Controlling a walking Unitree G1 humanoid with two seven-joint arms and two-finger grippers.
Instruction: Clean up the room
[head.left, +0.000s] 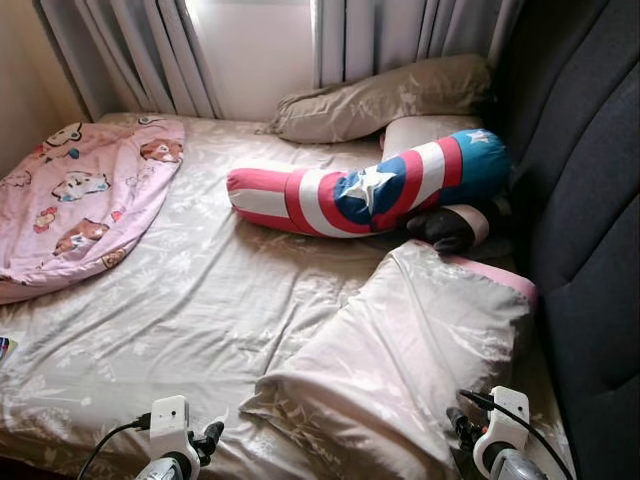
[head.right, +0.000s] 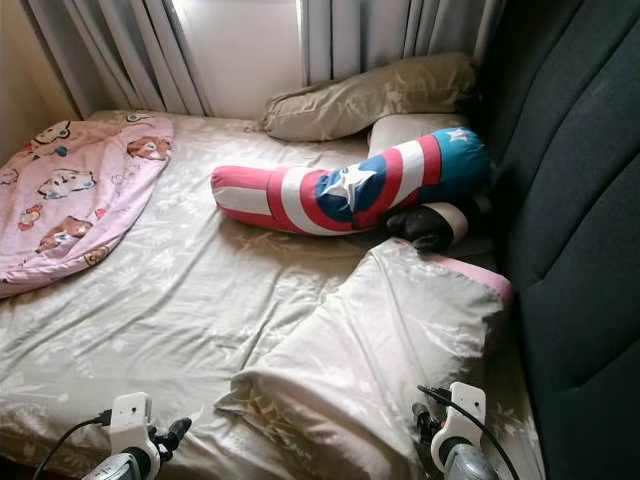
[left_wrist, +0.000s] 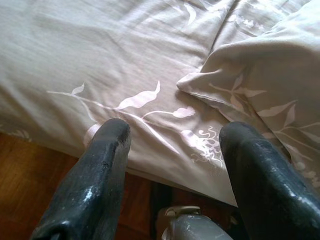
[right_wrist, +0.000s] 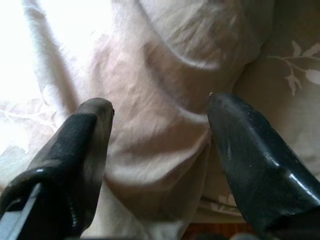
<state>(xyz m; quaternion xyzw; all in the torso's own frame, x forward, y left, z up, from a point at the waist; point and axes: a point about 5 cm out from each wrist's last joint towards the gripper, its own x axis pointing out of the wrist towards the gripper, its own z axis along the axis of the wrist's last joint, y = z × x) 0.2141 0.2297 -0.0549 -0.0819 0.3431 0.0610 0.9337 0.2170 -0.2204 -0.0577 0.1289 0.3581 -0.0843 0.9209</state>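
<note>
Barely begun: rumpled beige pillow near right on bed, star bolster askew, pink blanket far left, left gripper and right gripper wide, empty.

The bed sheet is beige with a pale leaf-and-branch print, and the big pillow ahead of the black-fingered right gripper matches it, with a pink edge. Farther off lie a red, white and blue star-marked bolster, a pink cartoon-animal blanket and grey curtains.
</note>
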